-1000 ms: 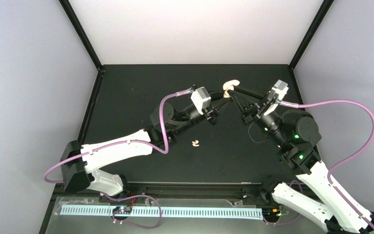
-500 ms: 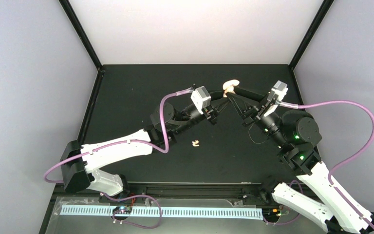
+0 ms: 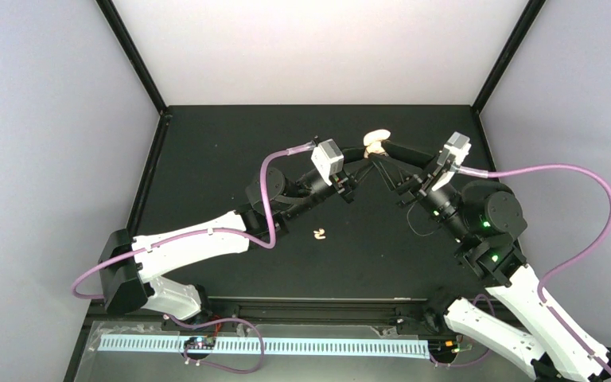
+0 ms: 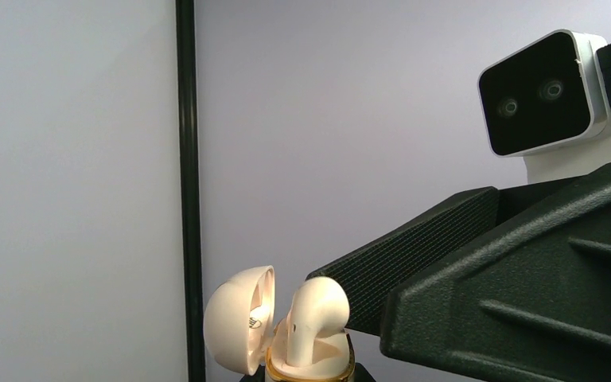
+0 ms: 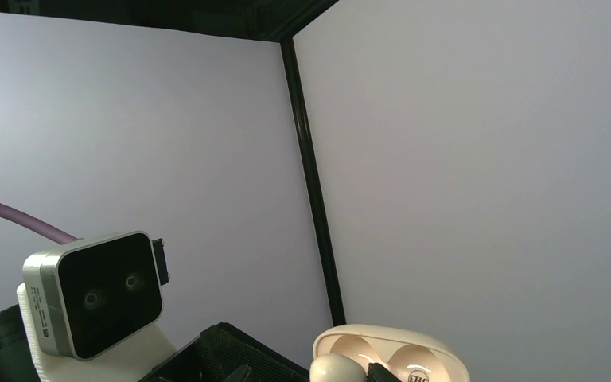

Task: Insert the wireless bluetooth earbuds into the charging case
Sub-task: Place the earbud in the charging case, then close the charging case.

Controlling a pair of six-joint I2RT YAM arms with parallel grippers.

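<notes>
Black table (image 3: 207,159). Right gripper (image 3: 379,153) at upper centre of top view, fingers apart, one tip just beside the seated earbud (image 4: 316,306). Left gripper (image 3: 362,157) clamped on the open charging case (image 4: 235,326), held off the table. One loose earbud lies mid-frame on the table, well apart from both grippers.

Setting: a test cell in a robotics lab.

Evidence:
- Matt black worktop (image 3: 207,159) boxed in by plain pale wall panels (image 3: 318,48) set in black frame posts (image 3: 131,56).
- Two white-and-black robot arms, left arm (image 3: 191,247) and right arm (image 3: 529,294), are bolted at the near edge.
- Purple cables (image 3: 573,171) loop loose from each arm.
- Camera box (image 4: 542,94) mounted on a wrist.
- Green status lights (image 3: 484,224) on the right arm.
- On the near side, below the worktop, are a white slotted cable duct (image 3: 286,346) and a small bare circuit board (image 3: 199,344).
</notes>
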